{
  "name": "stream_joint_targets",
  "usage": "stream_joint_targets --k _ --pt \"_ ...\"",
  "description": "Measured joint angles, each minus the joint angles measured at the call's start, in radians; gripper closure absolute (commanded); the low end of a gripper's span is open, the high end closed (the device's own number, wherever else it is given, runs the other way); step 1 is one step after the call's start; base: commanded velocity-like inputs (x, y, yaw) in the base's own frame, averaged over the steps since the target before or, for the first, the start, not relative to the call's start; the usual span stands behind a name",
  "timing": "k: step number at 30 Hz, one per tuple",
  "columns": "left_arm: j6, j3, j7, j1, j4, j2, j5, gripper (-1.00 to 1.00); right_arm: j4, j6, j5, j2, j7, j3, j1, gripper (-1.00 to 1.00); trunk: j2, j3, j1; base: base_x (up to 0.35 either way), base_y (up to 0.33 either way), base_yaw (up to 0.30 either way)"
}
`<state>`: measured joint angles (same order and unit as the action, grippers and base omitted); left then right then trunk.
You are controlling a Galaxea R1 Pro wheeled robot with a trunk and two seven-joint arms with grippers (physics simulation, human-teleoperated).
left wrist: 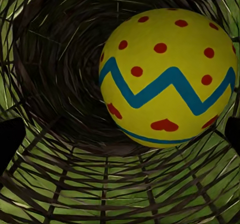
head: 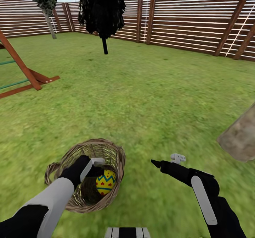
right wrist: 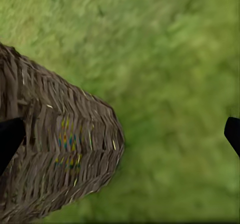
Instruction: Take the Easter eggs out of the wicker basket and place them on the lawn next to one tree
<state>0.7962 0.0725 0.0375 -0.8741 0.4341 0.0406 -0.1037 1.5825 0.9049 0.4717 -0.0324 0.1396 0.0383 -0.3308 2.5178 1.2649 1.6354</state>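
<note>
Our left gripper [head: 97, 167] reaches inside the basket [head: 117, 153], fingers apart, just beside an egg [head: 105, 182] lying in it. Our right gripper [right wrist: 120, 134] hangs over the lawn [head: 141, 99] right of the basket, fingers spread, empty. Far left stands a tree [head: 46, 0].

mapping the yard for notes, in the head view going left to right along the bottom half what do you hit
left hand reaching into the wicker basket → Easter egg inside it → bare lawn → right hand → tree trunk at the right edge
</note>
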Motion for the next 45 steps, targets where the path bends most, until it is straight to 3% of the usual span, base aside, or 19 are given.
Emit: stream_joint_targets --k 10,19,25,45 --pt "-0.001 0.001 0.000 0.000 0.001 0.000 -0.001 -1.00 0.000 0.000 0.000 0.000 0.000 0.000 0.000 -1.00 0.002 0.039 0.004 0.000 0.000 0.000" --pt "-0.002 0.000 0.000 0.000 0.010 0.000 -0.004 -1.00 0.000 0.000 0.000 0.000 0.000 0.000 0.000 -1.00 0.002 0.039 0.004 0.000 0.000 0.000" --pt "-0.004 0.001 0.000 0.000 0.012 0.000 -0.004 -1.00 0.000 0.000 0.000 0.001 0.000 0.000 0.000 -1.00 0.004 0.062 0.007 0.000 0.000 0.000" --pt "-0.010 0.001 -0.005 0.000 0.019 -0.001 -0.006 -1.00 0.000 0.000 0.000 0.000 0.000 0.000 0.000 -1.00 0.004 0.062 0.007 0.000 0.000 0.000"
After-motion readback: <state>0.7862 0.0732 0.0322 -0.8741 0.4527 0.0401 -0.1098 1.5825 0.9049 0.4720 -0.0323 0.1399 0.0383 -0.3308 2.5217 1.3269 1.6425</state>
